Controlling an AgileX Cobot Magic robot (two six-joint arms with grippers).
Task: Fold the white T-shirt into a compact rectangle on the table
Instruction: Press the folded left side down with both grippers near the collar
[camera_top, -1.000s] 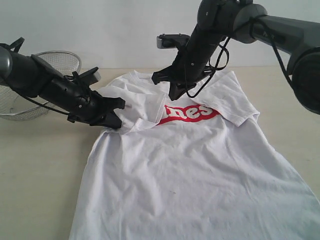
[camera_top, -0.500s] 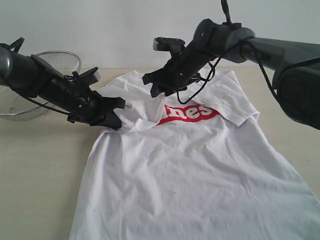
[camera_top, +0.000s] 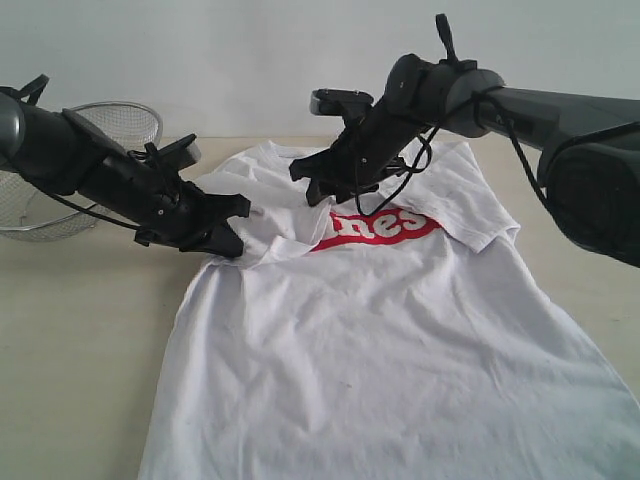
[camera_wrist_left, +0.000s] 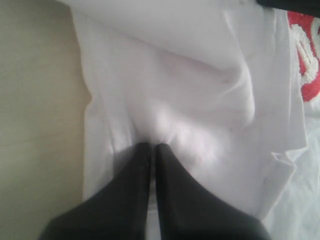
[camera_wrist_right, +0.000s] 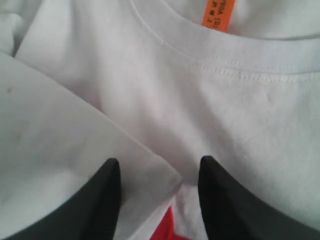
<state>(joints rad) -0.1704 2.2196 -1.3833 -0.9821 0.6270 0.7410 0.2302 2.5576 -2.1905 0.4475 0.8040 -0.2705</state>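
The white T-shirt (camera_top: 380, 340) lies spread chest-up on the table (camera_top: 80, 350), its hem toward the near edge. One sleeve is folded inward over the chest and hides the start of the red lettering (camera_top: 385, 225). My left gripper (camera_top: 232, 240) is shut on a pinch of fabric at the shirt's left side, where cloth bunches around its tips (camera_wrist_left: 152, 147). My right gripper (camera_top: 330, 195) hovers open just below the ribbed collar (camera_wrist_right: 240, 65) and orange tag (camera_wrist_right: 218, 13). The folded sleeve's corner (camera_wrist_right: 150, 167) lies loose between its fingers (camera_wrist_right: 107, 200).
A round wire-mesh basket (camera_top: 60, 180) stands at the back left, just behind the left arm. A pale wall runs along the table's far edge. Bare tabletop lies to the left of the shirt.
The right gripper has opened, tilted and lowered slightly toward the folded sleeve's corner. The left gripper and its pinch of fabric have not moved.
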